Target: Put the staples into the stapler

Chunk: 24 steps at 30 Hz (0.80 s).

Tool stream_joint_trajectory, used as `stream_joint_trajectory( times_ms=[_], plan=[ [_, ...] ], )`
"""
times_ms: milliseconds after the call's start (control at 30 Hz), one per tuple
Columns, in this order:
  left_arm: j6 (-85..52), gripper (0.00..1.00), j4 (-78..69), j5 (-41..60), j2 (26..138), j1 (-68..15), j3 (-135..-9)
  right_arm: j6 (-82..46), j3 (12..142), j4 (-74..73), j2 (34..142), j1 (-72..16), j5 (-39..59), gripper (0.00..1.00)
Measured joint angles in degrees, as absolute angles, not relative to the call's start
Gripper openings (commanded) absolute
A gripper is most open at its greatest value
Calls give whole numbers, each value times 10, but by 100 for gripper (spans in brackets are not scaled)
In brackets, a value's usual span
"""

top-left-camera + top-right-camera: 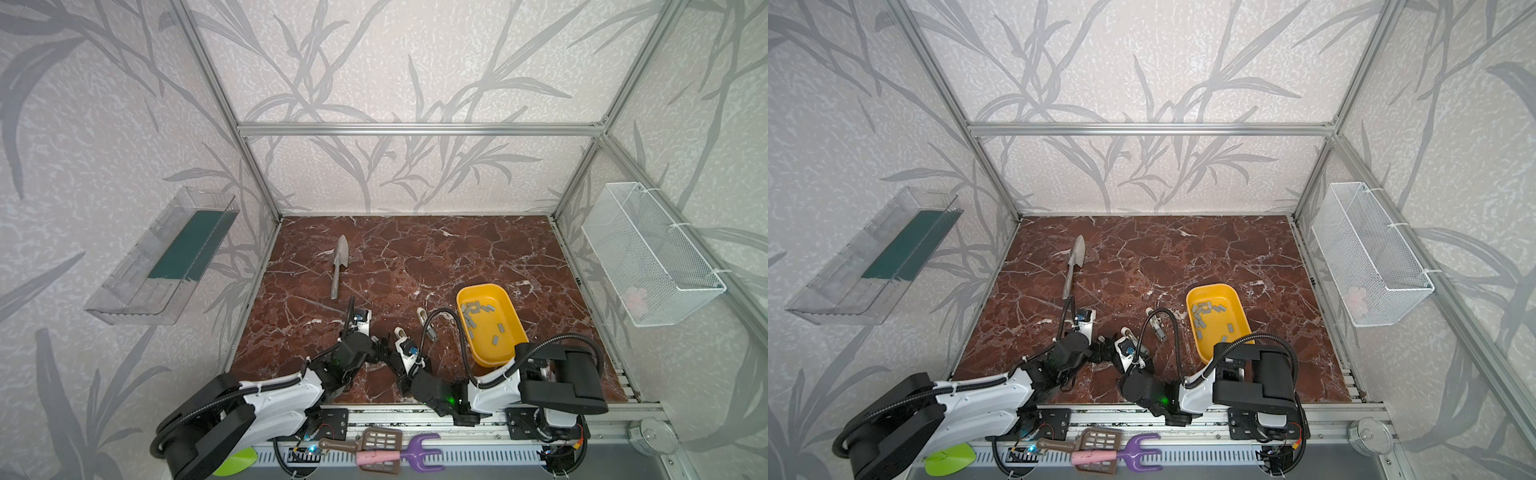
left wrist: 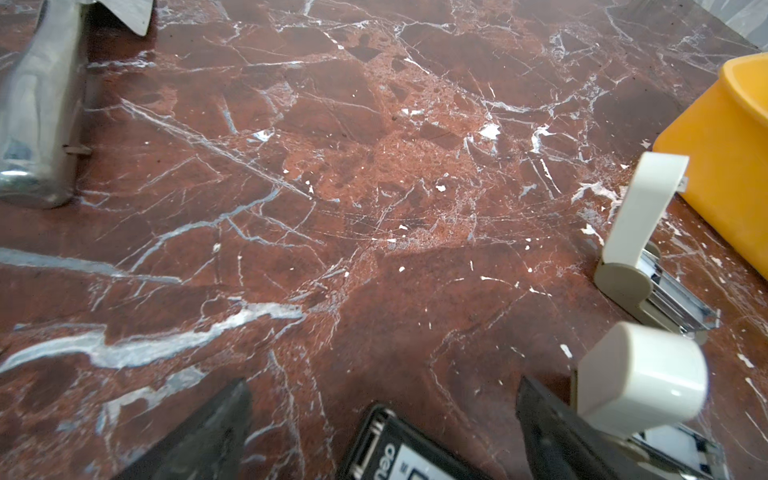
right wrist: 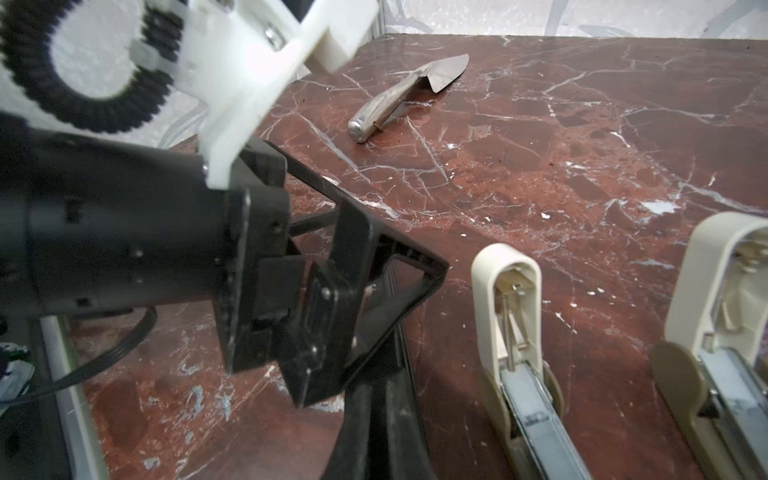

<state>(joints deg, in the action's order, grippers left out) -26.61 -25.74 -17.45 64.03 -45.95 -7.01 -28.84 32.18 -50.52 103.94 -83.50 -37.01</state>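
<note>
Grey staples (image 1: 478, 309) (image 1: 1205, 309) lie loose in a yellow tray (image 1: 505, 316) (image 1: 1237, 309) at the right front. Of the black stapler (image 2: 399, 449) only one end with a white label shows, close between the wide-apart fingers of my open left gripper (image 2: 384, 384) (image 1: 379, 347). It is lost among the black gripper parts in both top views. My right gripper (image 3: 384, 386) (image 1: 388, 358) is shut, tips right beside the left gripper's fingers (image 3: 374, 270). I cannot tell whether anything is between its fingers.
Two cream-white hinged blocks with metal rails (image 3: 507, 316) (image 3: 723, 291) (image 1: 400, 332) (image 1: 428, 326) lie between the grippers and the tray. A metal trowel (image 1: 338, 266) (image 2: 37, 108) lies at the back left. A wire basket (image 1: 652, 253) hangs on the right wall and a clear shelf (image 1: 162, 257) on the left.
</note>
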Motion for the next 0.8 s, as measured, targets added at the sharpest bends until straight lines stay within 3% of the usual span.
stream_joint_trajectory(
  times_ms=[200, 267, 467, 667, 800],
  plan=[
    [-265, 99, -254, -184, 686, -456, -101, -301, 322, -534, 1054, -840, -393, 15],
    [-266, 99, -241, -190, 676, -456, -102, -301, 323, -533, 1051, -841, -392, 22],
    [-278, 99, -147, -210, 599, -443, -129, -276, 348, -443, 1017, -845, -371, 56],
    [-310, 99, -29, -201, 491, -343, -179, -264, 371, -353, 996, -847, -359, 73],
    [-328, 99, 35, -201, 433, -305, -184, -266, 378, -328, 995, -848, -364, 75]
  ],
)
